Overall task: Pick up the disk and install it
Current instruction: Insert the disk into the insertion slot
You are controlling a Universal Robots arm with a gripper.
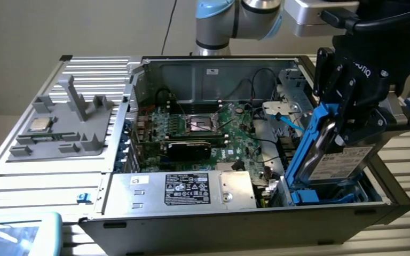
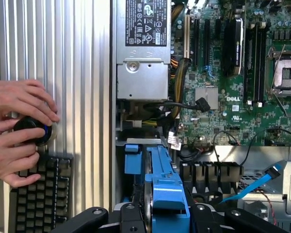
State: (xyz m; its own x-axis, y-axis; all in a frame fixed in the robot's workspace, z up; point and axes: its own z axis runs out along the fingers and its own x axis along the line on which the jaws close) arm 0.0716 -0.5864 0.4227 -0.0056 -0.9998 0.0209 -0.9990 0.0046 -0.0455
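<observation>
Disk (image 1: 335,162) tilted on edge, lower end in bay (image 1: 333,195) beside case wall (image 1: 399,194); gripper (image 1: 349,128) clamped on it.

arm (image 1: 215,24) cut off by the top edge in exterior view. gripper (image 1: 340,130) body covers upper end of the disk (image 1: 339,162). Its lower end merges with the blue bay (image 1: 333,194), can't tell if touching. Label print too small to read. Wrist view: disk edge-on, label face hidden; 2 hands (image 2: 19,99) and keyboard (image 2: 39,199) cut by frame edge.
</observation>
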